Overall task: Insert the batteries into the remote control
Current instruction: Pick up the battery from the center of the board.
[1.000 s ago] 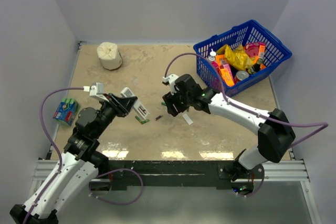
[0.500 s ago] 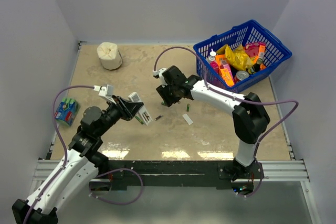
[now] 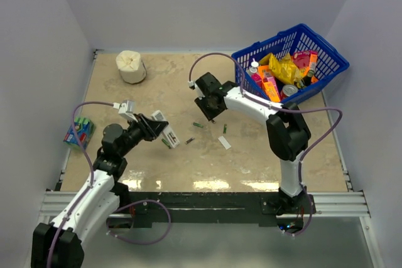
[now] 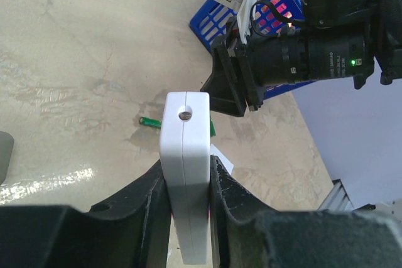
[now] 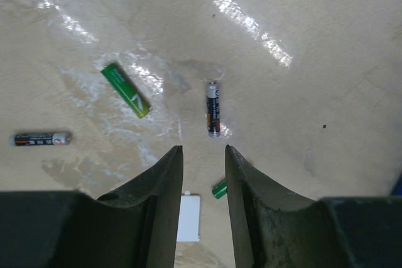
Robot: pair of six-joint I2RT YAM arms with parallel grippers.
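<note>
While the left pincer stays clenched on the remote control, holding it edge-up above the table and lowering it over the last second, the right arm has folded its elbow and drawn back toward the far side. That retreat leaves the right pincer released, with nothing between its fingers, and uncovers the loose batteries it was hanging over. By the look of it no cell is picked yet, so loading has not begun.

From the right wrist, a green cell lies ahead and left of the tips. A dark cell lies straight ahead of the gap, and a second dark cell lies far off to the left. A small white cover piece, probably the remote's back, sits under the fingers.

Well out to the left pincer's left lies a shrink-wrapped battery pack, and a paper roll stands far beyond it. Near the right pincer's right is a blue basket of groceries, which may crowd the arm's swing. Nothing blocks the dark cell ahead.
</note>
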